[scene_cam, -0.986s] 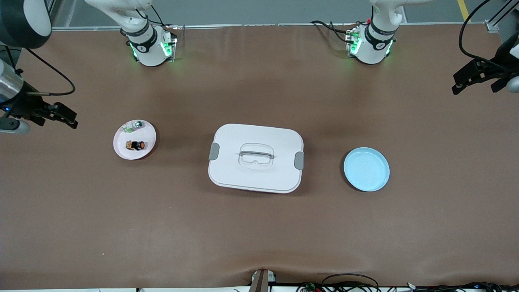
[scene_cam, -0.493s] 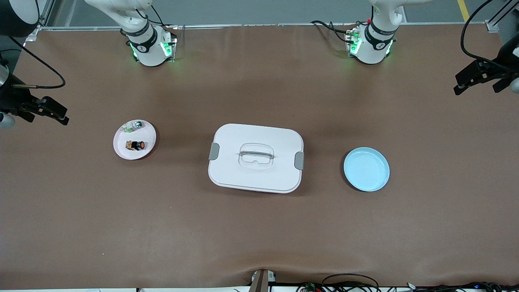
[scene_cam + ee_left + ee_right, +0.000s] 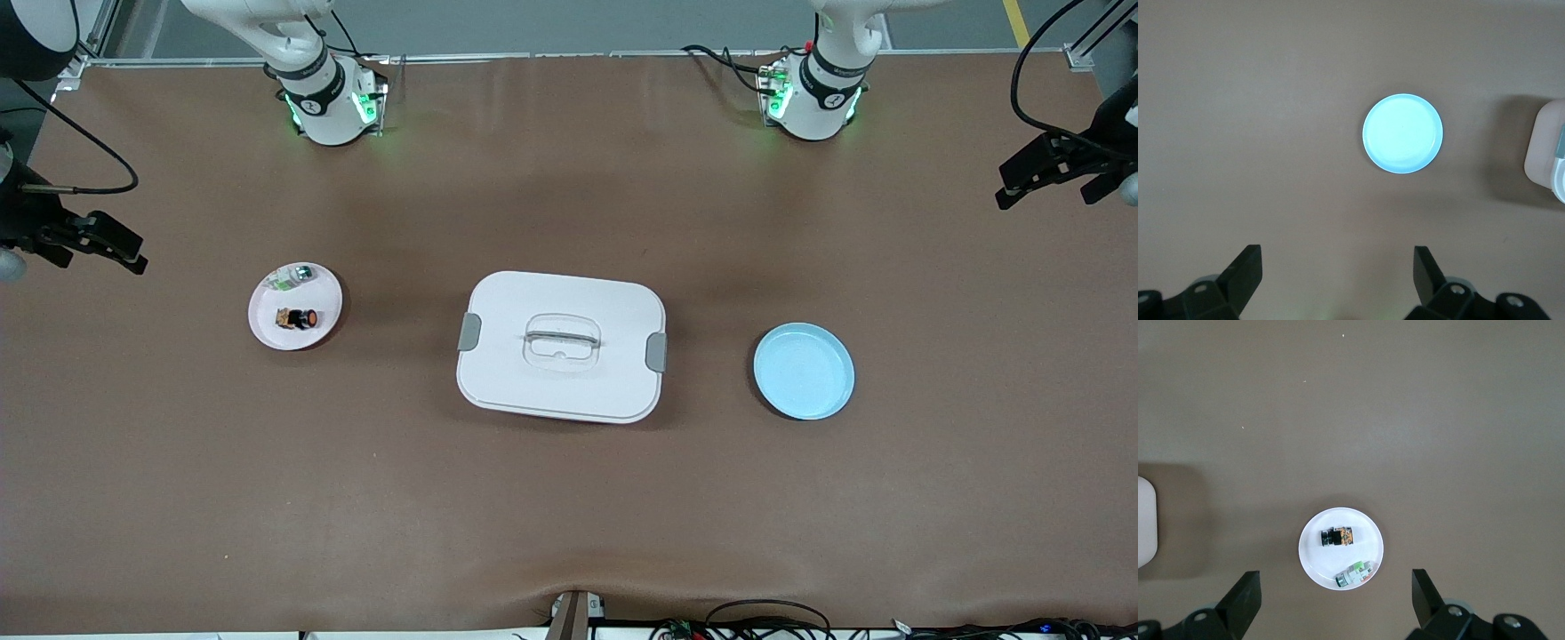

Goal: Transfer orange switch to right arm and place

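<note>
The orange switch [image 3: 297, 318] lies on its side on a small white plate [image 3: 322, 298] toward the right arm's end of the table. In the right wrist view the switch [image 3: 1338, 537] lies on the plate [image 3: 1315, 560]. My right gripper [image 3: 120, 244] is open and empty, up over the table's edge at that end, apart from the plate; it shows in its wrist view [image 3: 1336, 600]. My left gripper [image 3: 1009, 182] is open and empty, up over the left arm's end of the table; it shows in its wrist view [image 3: 1338, 280].
A clear-and-green small part [image 3: 293, 277] lies on the same white plate, also in the right wrist view [image 3: 1353, 575]. A white lidded box [image 3: 562, 391] with a grey handle stands mid-table. A light blue plate [image 3: 804, 371] lies toward the left arm's end, also in the left wrist view [image 3: 1403, 133].
My right gripper has drawn back from the white plate toward the table's end. The left gripper has barely moved. The switch and plates have not moved.
</note>
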